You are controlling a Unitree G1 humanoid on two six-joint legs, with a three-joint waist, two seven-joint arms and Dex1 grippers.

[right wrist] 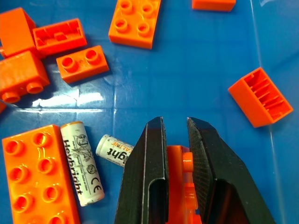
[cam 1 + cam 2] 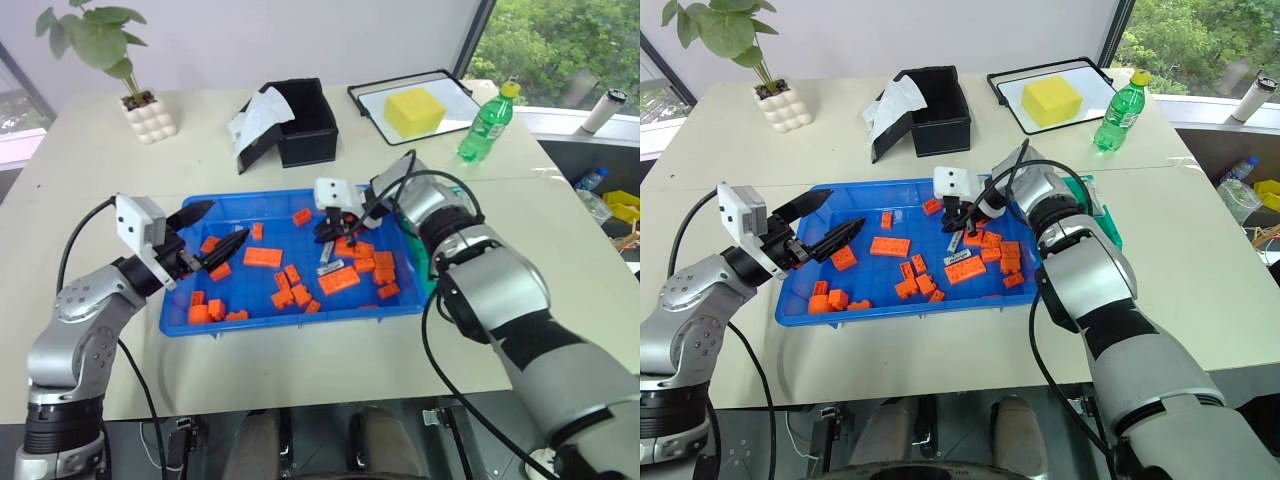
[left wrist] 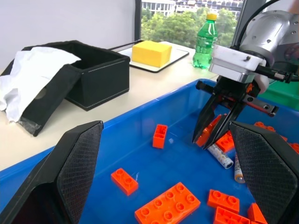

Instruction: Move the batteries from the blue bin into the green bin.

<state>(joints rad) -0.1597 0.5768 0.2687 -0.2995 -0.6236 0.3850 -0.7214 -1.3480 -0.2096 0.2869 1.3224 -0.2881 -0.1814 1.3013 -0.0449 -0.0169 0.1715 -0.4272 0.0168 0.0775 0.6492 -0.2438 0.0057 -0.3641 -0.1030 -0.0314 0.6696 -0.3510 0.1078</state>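
A: Right wrist view is showing the right gripper (image 1: 176, 135) with its two black fingers drawn nearly together; a narrow slot is remaining between them, and an orange block (image 1: 180, 161) is sitting in that slot, low between the fingers.

B: Where are the batteries lying relative to it?

A: Two batteries are lying on the floor of the blue bin (image 1: 187, 84), to the left of the fingers in that frame. The shorter battery (image 1: 114, 150) is lying tilted, its one end running behind the left finger. The longer battery (image 1: 82, 163) is lying further left, just beside a large orange plate (image 1: 35, 179). Neither battery is lying between the fingers.

B: And in the head views?

A: In the left eye view, the right gripper (image 2: 336, 232) is pointing down into the centre-right of the blue bin (image 2: 250, 325), among a cluster of orange blocks. One battery (image 2: 329, 267) is lying just below the fingertips in the frame. The green bin (image 2: 1102, 215) is sitting at the right edge of the blue bin, mostly hidden behind the right arm.

B: State of the left gripper?

A: The left gripper (image 2: 215, 232) is hovering over the left part of the blue bin, fingers spread apart and holding nothing. In the left wrist view its two fingers (image 3: 77, 161) are standing wide at the lower corners.
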